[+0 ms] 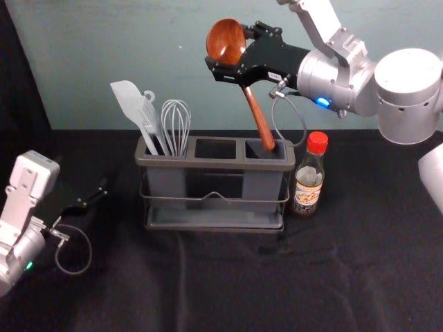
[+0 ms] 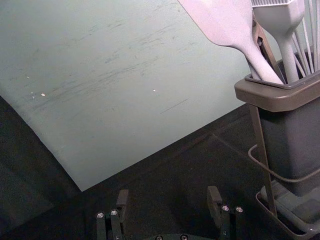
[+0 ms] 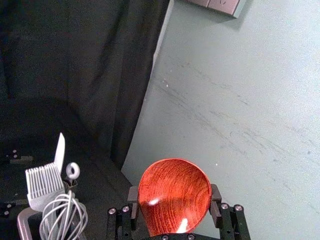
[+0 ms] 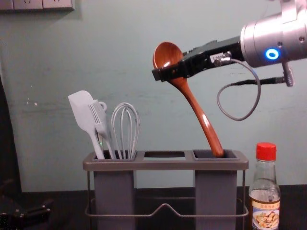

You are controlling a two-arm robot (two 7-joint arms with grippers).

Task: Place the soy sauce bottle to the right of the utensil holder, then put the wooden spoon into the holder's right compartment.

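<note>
My right gripper point(image 1: 228, 68) is above the utensil holder point(image 1: 228, 163), shut on the wooden spoon point(image 1: 225, 40) near its bowl. In the right wrist view the bowl point(image 3: 175, 197) sits between the fingers of that gripper point(image 3: 175, 205). The spoon point(image 4: 201, 115) leans with its handle down, its end at the opening of the holder's right compartment point(image 4: 216, 191); how deep it reaches I cannot tell. Upright just right of the holder stands the soy sauce bottle point(image 1: 309, 176), red-capped. My left gripper point(image 1: 93, 197) is parked at the left, open and empty in its wrist view point(image 2: 167, 202).
A white spatula point(image 4: 85, 112), a brush point(image 4: 100, 122) and a whisk point(image 4: 125, 127) stand in the holder's left compartment. Behind the black-covered table point(image 1: 228, 290) rises a pale wall point(image 1: 138, 41). A cable loop point(image 4: 259, 91) hangs beneath the right wrist.
</note>
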